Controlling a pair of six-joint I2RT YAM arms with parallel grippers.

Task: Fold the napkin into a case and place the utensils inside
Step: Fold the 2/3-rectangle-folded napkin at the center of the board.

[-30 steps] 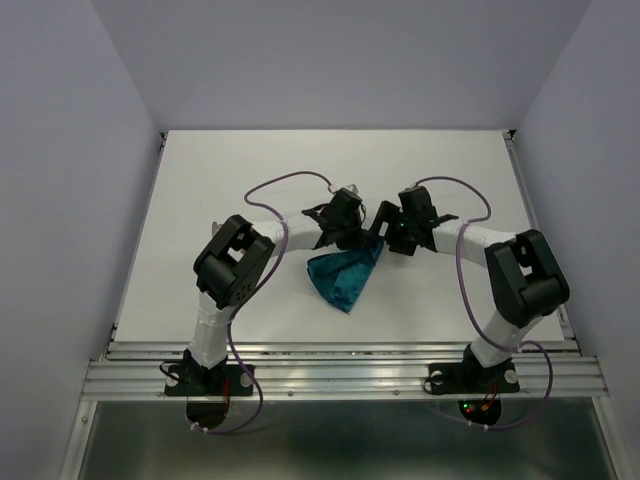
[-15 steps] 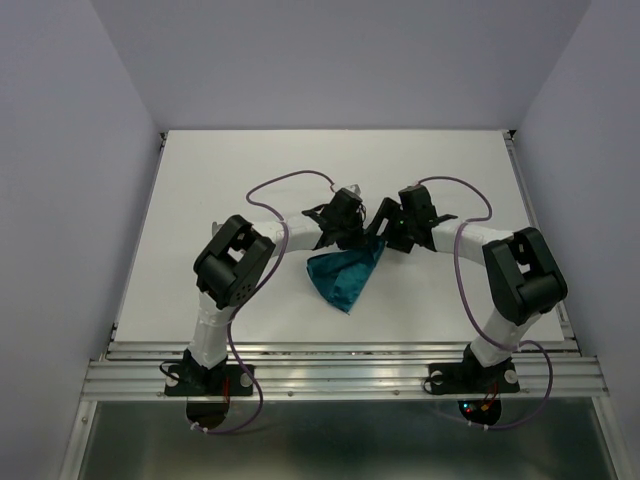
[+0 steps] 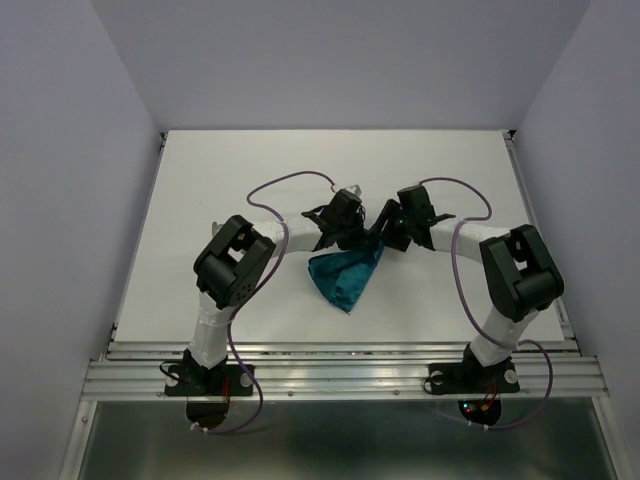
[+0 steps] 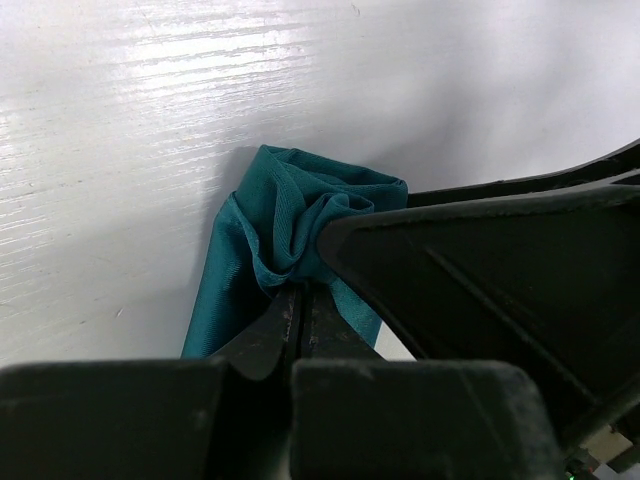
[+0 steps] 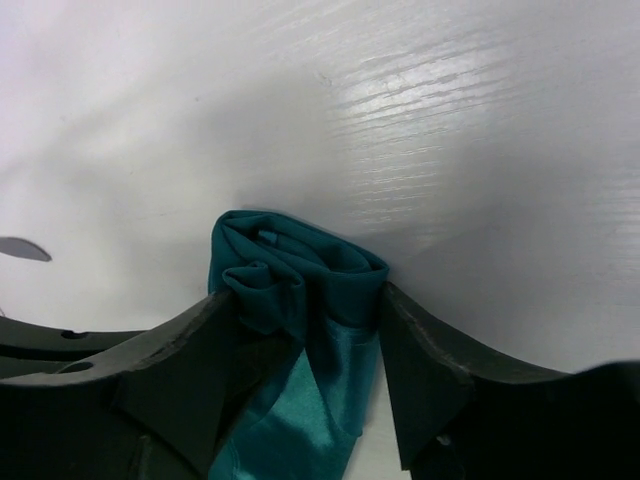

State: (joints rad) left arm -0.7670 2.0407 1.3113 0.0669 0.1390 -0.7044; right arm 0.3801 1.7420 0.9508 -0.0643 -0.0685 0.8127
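The teal napkin (image 3: 343,277) lies crumpled in the middle of the table, tapering toward the near side. My left gripper (image 3: 352,240) is shut on a puckered fold at the napkin's (image 4: 290,215) far end, with its fingertips (image 4: 285,305) pressed together on the cloth. My right gripper (image 3: 379,238) meets it from the right. Its jaws (image 5: 305,300) stand apart on either side of the rolled end of the napkin (image 5: 300,265), which sits loosely between them. A grey sliver (image 5: 20,249) at the left edge may be a utensil tip; I cannot tell. No other utensils show.
The white table (image 3: 220,180) runs back to a pale wall, with rails along its left and right edges. Purple cables (image 3: 290,180) loop over both forearms. The right gripper's black body (image 4: 500,270) crowds the left wrist view.
The right gripper's jaws have narrowed around the napkin's bunched end, and that arm has edged slightly left. The left gripper and the napkin have stayed put.
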